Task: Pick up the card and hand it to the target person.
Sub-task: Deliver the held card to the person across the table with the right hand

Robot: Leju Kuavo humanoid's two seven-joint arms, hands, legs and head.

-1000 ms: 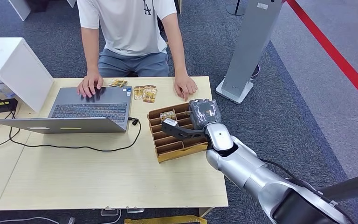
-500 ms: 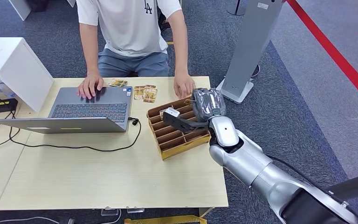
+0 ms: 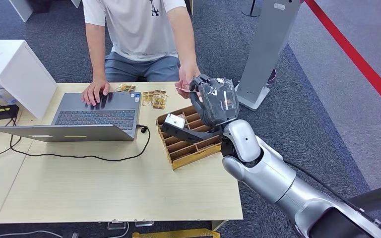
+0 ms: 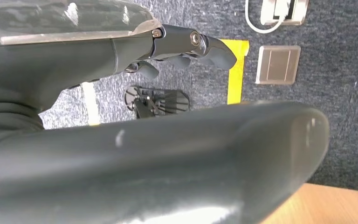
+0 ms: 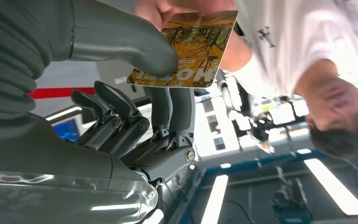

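step: handover, person's hand already on card
right hand: fingers pinching card; loosen only once person grips
left hand: fingers spread, holding nothing

Surface finishes, handover station

Card: glossy printed plastic. Right hand: matt grey plastic, clear glossy cover. Table: smooth pale wood. Tray: matt cardboard.

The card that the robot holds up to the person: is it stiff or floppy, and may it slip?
The card looks flat and straight-edged though pinched only at one corner, so it is probably stiff and light. Its printed face seems glossy, so it may slide from the right hand.
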